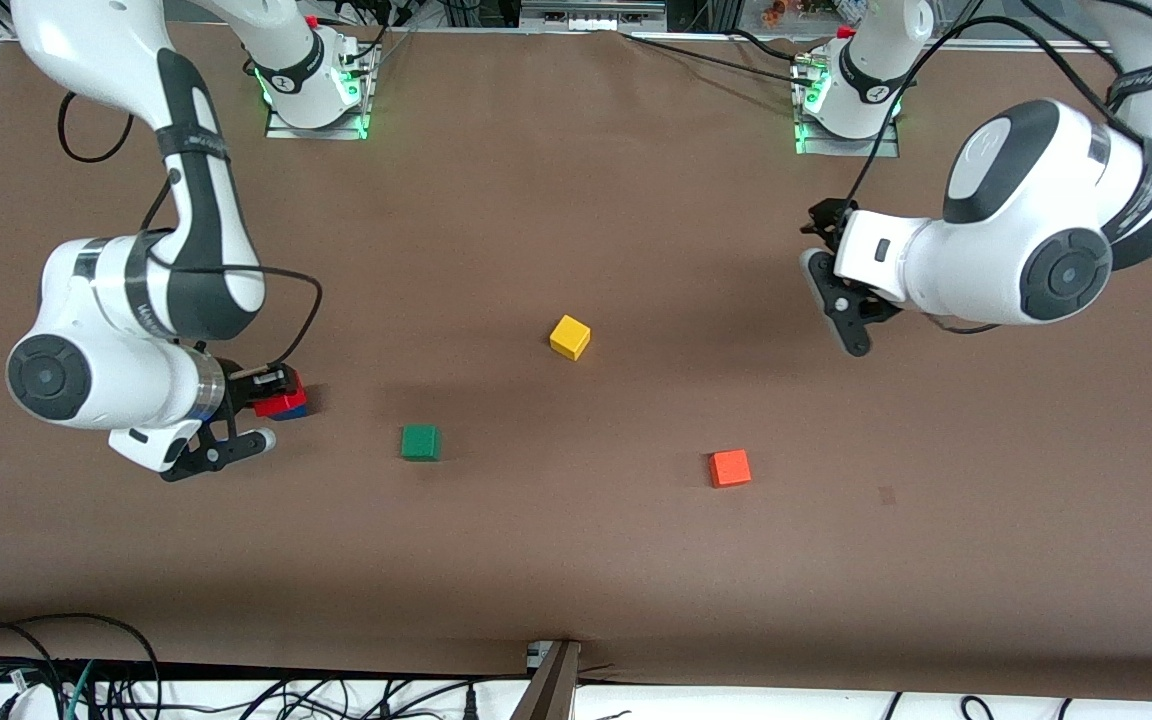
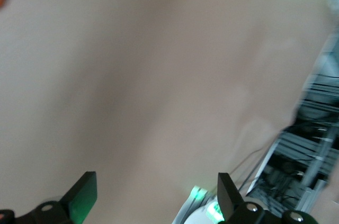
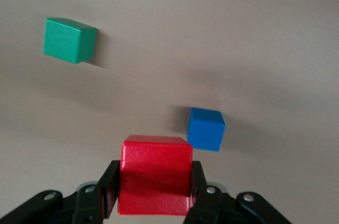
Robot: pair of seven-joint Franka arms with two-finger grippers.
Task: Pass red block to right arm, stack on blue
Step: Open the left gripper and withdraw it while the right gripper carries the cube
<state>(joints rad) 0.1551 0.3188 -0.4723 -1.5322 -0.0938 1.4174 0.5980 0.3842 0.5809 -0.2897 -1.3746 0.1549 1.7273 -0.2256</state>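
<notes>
The right jaws (image 3: 153,195) are clenched on the small deep-red cube (image 3: 154,173), one black finger pressed against each side of it. They hold it in the air toward the right arm's end of the brown table (image 1: 576,560). In the right wrist view the small plain blue cube (image 3: 205,128) lies on the table beneath the jaws, a little off to one side of the red cube and not touching it. In the front view only a sliver of that blue cube shows, just under the red one's edge. Farther out from these jaws, a small green cube (image 1: 420,442) sits on the table, toward the middle.

The left jaws (image 1: 834,285) stand released and wide apart, holding nothing, and hang over bare table at the left arm's end. The left arm is moving. Between its two black fingers (image 2: 83,196) the left wrist view shows mostly the brown surface. Out from these jaws toward the middle of the table rests a small yellow cube (image 1: 570,336). A small lighter orange cube (image 1: 730,467) lies nearer to the front camera than the yellow one, well apart from the green cube.
</notes>
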